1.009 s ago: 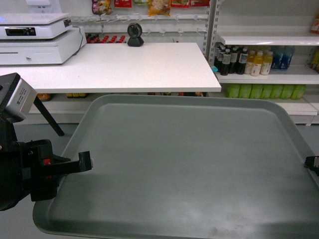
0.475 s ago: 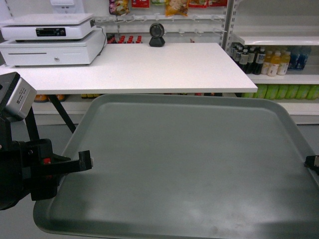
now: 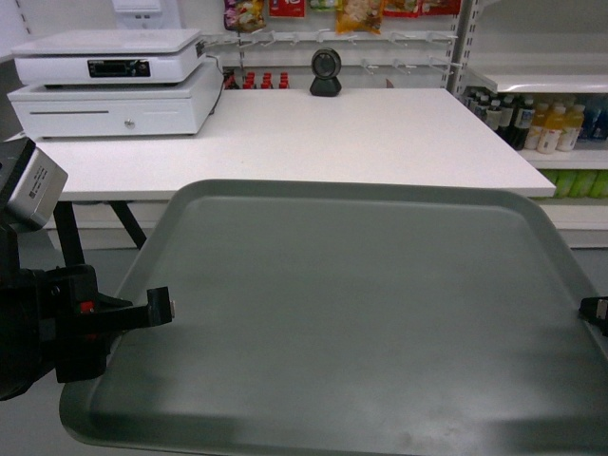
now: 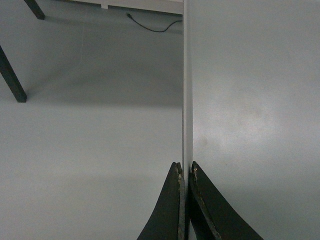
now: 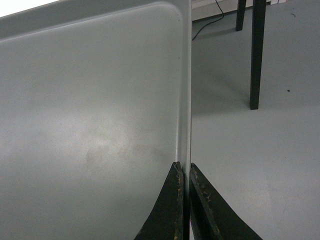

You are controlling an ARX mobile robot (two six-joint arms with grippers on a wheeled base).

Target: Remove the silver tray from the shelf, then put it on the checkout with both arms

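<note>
Both grippers, left (image 4: 184, 172) and right (image 5: 183, 170), pinch your tray (image 3: 351, 313) by its side rims, just before the checkout (image 3: 313, 138); it's matte grey-green, unmarked. No writing is legible.

A large flat grey-green tray with rounded corners (image 3: 351, 313) fills the lower view, level, in front of a white rectangular counter (image 3: 313, 138). A black left gripper (image 3: 157, 309) grips its left rim; the right gripper (image 3: 594, 309) shows only at the right rim. A white cash register (image 3: 109, 81) and small black round scanner (image 3: 326, 72) stand on the counter.
</note>
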